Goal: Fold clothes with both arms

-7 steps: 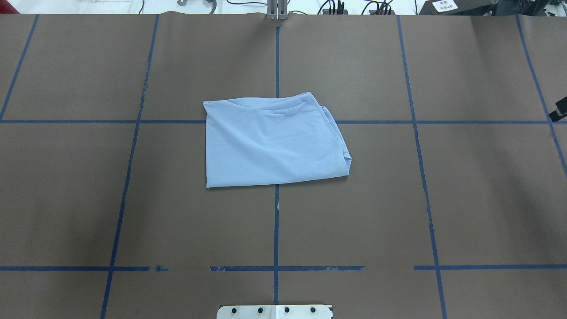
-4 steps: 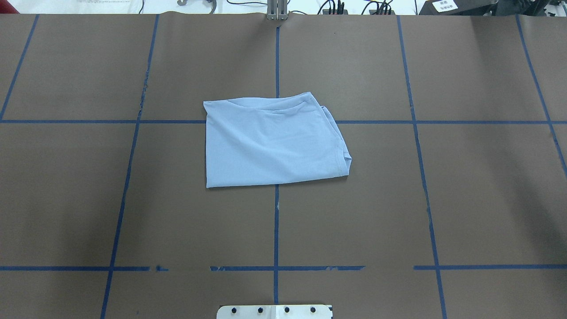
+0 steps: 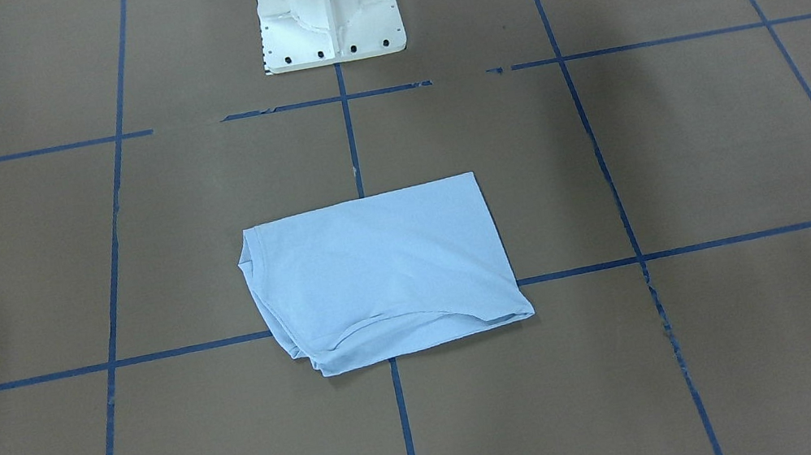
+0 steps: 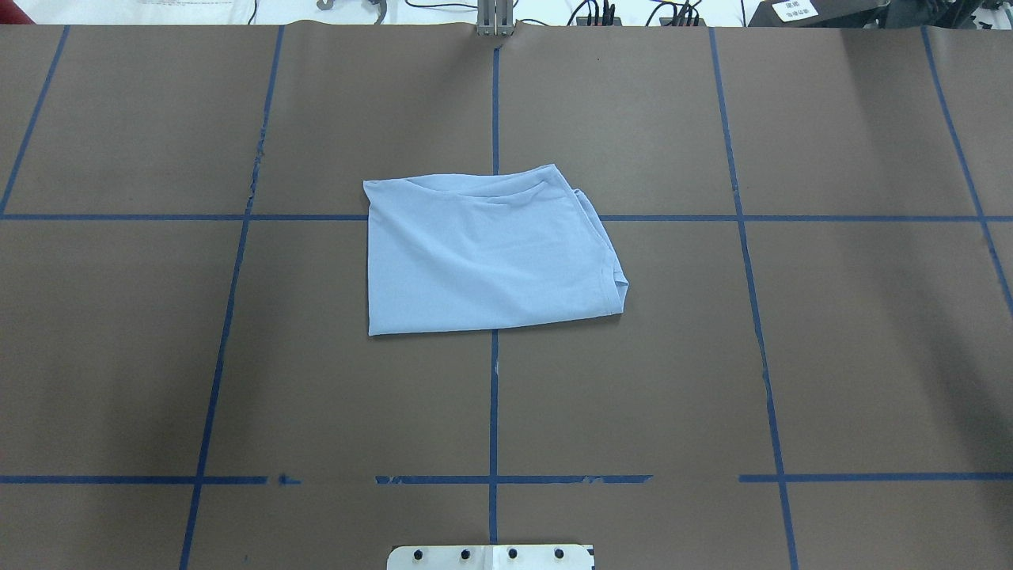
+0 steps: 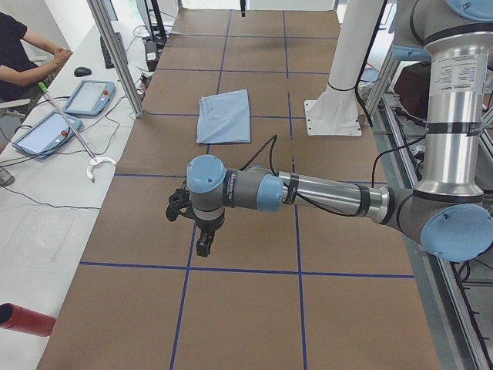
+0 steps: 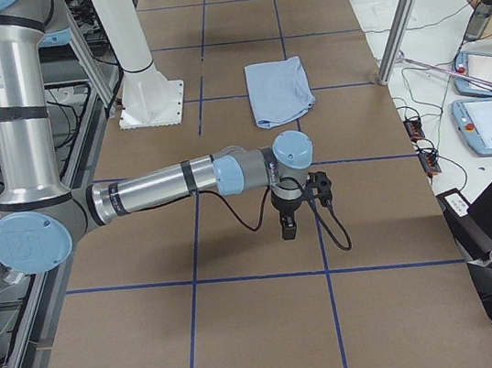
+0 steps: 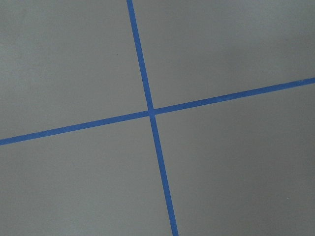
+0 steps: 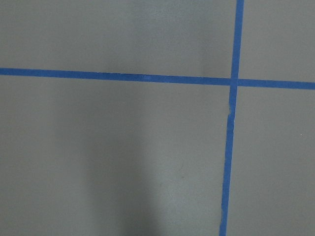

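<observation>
The T-shirt (image 4: pixel 483 257) is lying folded small in the middle of the desk (image 4: pixel 831 332); I judge the folding is looking finished. The left hand (image 5: pixel 202 245) and right hand (image 6: pixel 288 225) are hanging well apart from it, carrying nothing; how open they are, I cannot tell.

Nothing can be read: print on the left arm (image 5: pixel 331 196) and the far white label (image 4: pixel 794 9) is blurred

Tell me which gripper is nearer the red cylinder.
Left. The left gripper hangs over the end of the table nearest the red cylinder; the right gripper hangs over the opposite end, beyond the T-shirt.
</observation>
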Controlling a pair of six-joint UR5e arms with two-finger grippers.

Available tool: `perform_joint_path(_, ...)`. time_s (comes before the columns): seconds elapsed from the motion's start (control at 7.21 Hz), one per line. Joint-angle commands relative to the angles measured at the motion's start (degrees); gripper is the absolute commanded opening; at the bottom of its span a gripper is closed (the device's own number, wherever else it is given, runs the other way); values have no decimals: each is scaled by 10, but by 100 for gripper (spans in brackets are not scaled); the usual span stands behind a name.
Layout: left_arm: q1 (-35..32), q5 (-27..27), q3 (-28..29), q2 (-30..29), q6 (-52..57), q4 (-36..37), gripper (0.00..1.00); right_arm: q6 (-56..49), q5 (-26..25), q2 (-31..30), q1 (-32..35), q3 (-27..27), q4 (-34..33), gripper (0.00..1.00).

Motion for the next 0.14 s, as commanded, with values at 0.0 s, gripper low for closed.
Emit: perform_joint_path(0.0,0,0,-3,-2,0,0,100,0,0,-1,-1,-1,0,100)
